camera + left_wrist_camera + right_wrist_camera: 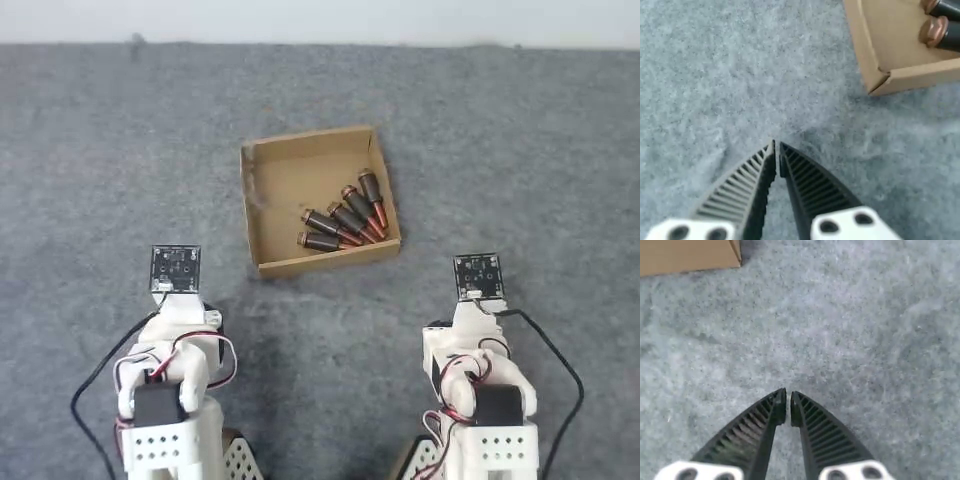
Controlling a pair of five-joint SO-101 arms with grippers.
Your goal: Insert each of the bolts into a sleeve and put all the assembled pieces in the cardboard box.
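Five assembled pieces (347,220) lie in the cardboard box (285,185), frame centre. Both jaws are clenched and empty. The task looks finished; no grasp needed.

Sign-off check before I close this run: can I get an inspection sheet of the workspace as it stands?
Surface: grey carpet, flat, no marks seen.
Job's things: cardboard box open, ahead of and between the arms; assembled pieces lie side by side in its corner nearer the right arm, about five, with dark sleeves and copper ends. No loose bolts or sleeves seen.
Clutter: nothing seen.
Grippers: left gripper has its fingers shut and holds nothing, over bare carpet short of the box; right gripper the same.
Cables: black cables loop beside each arm; red and white wires sit at the joints, none near the box.
Surroundings: pale strip along the far edge.
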